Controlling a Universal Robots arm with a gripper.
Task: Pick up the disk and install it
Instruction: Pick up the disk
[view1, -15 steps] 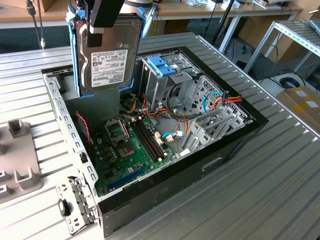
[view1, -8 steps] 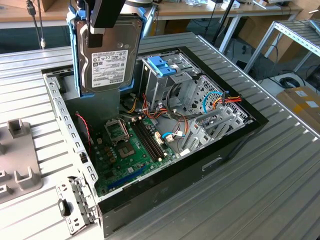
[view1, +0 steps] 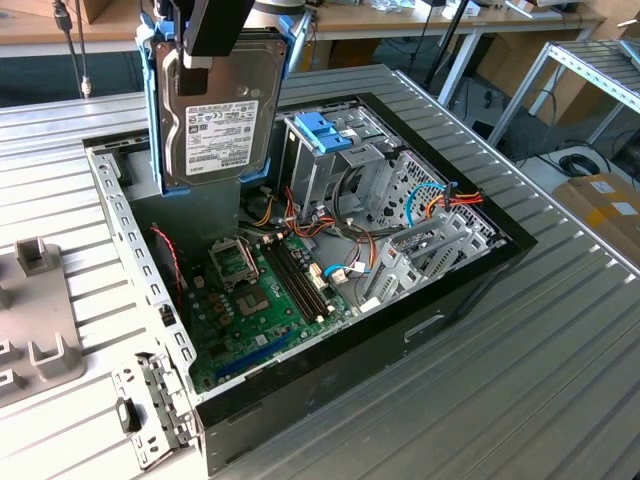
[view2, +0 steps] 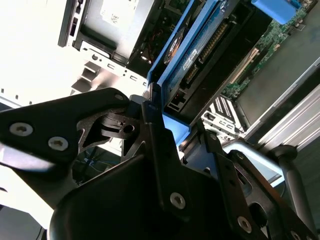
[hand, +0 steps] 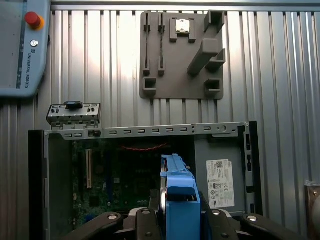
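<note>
Silver-metal rectangular hard disk (view1: 214, 125) in a blue plastic frame hangs upright above the open black computer case (view1: 440, 300) on the ribbed metal worktop (view1: 560, 380); black jaws clamp its top edge; the exterior view shows its white label; the second wrist view shows its connector edge; the first wrist view shows a grey fixture plate (hand: 175, 75).

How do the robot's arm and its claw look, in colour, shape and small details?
The claw is matt black, built of flat angular plates and jointed link bars. Small silver round-headed screws sit in the plates. Its fingers are narrow black bars. In the exterior view, the arm above it is rounded and pale grey.
</note>
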